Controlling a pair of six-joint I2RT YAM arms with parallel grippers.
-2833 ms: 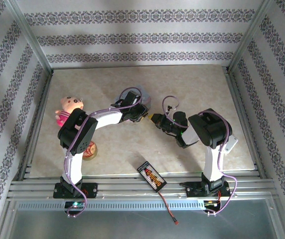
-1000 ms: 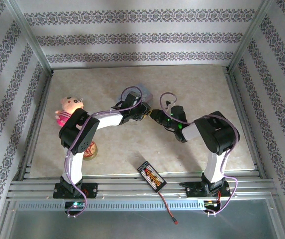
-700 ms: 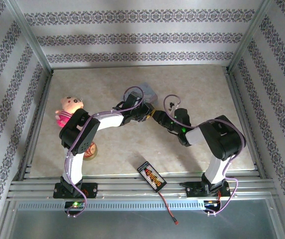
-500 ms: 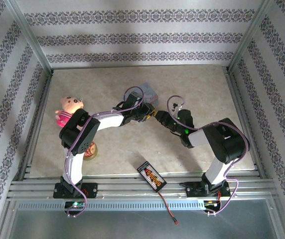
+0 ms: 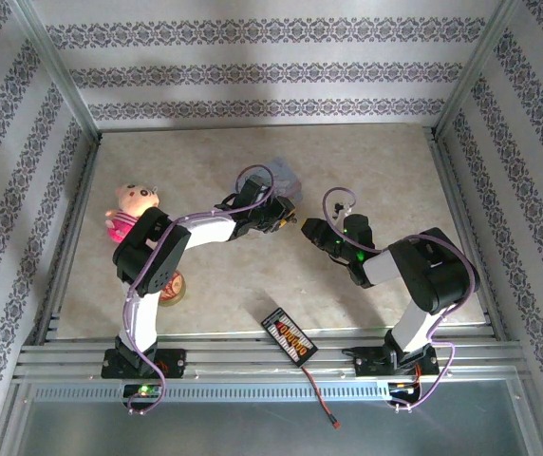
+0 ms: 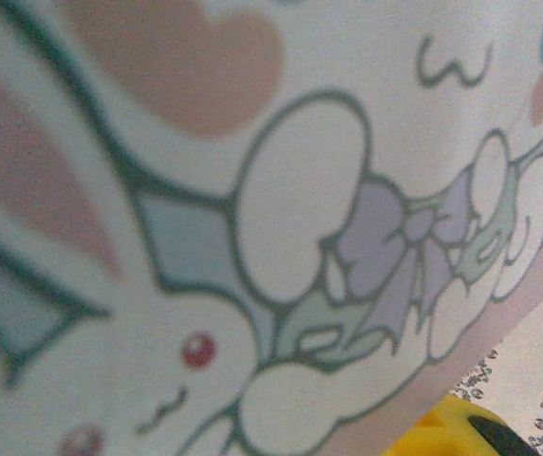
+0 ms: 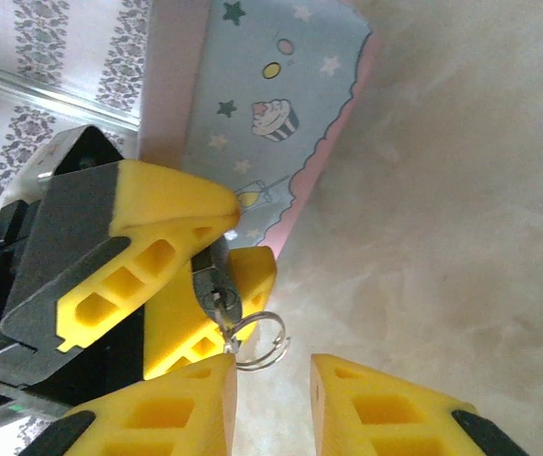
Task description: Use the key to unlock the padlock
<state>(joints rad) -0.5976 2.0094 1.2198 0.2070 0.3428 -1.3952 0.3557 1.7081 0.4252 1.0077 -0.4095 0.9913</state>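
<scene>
Since half a second ago, has drawn the right tool [image 5: 304, 226] slightly back from the left tool [image 5: 285, 213] and swung the right elbow outward. Leaves a small gap between the two above the middle of the table [image 5: 366, 161].

From the right wrist camera, shows the left tool clamped tight on the padlock [image 7: 210, 282], pinched between its yellow fingers [image 7: 158, 204]. Turns the keyhole end toward the right tool, likely to steady the lock for turning. Appears to have the key [image 7: 222, 309] seated in the lock, though hard to tell how deep. Lets its wire ring [image 7: 264, 340] dangle below.

Finds the right tool spread open and gripping nothing, with the ring just short of the fingers. Places the pale blue tin [image 7: 271, 123] directly behind the left tool. Probably calls next for closing on the key and twisting.
</scene>
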